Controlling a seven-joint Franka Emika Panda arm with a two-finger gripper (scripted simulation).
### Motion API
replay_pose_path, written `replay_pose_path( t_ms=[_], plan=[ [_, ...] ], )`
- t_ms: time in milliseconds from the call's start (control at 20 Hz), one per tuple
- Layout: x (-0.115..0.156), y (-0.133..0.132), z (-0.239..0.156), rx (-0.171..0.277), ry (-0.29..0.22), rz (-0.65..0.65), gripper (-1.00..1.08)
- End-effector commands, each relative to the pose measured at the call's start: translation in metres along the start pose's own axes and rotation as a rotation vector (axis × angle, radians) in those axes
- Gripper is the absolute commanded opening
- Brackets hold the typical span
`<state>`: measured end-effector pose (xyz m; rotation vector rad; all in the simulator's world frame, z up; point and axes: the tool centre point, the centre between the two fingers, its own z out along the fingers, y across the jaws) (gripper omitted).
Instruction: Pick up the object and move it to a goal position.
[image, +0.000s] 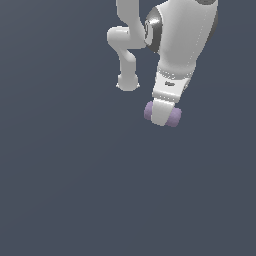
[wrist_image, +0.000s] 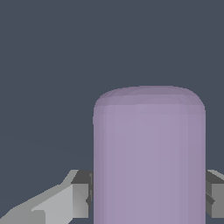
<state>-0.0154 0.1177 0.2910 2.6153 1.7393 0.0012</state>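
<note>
The object is a small pale lilac-purple cylinder with rounded ends (image: 174, 118). In the exterior view it lies crosswise behind the white gripper (image: 162, 119), with one end showing at each side of the finger. The arm hangs down from the top of that view. In the wrist view the cylinder (wrist_image: 149, 157) fills the space between the two grey fingertips (wrist_image: 81, 194), which press against its sides. The gripper (wrist_image: 149, 197) is shut on it. I cannot tell whether the cylinder touches the surface below.
A plain dark grey-blue surface (image: 65, 175) fills both views. The arm's white links (image: 127, 45) stand at the top of the exterior view. No goal marker shows.
</note>
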Motion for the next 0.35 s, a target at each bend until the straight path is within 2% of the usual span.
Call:
replay_pose_path(
  t_ms=[0, 300],
  plan=[
    [0.0016, -0.0015, -0.0038, 0.001, 0.000, 0.001, -1.00],
    [-0.0002, 0.0017, 0.0005, 0.001, 0.000, 0.002, -1.00]
  ],
)
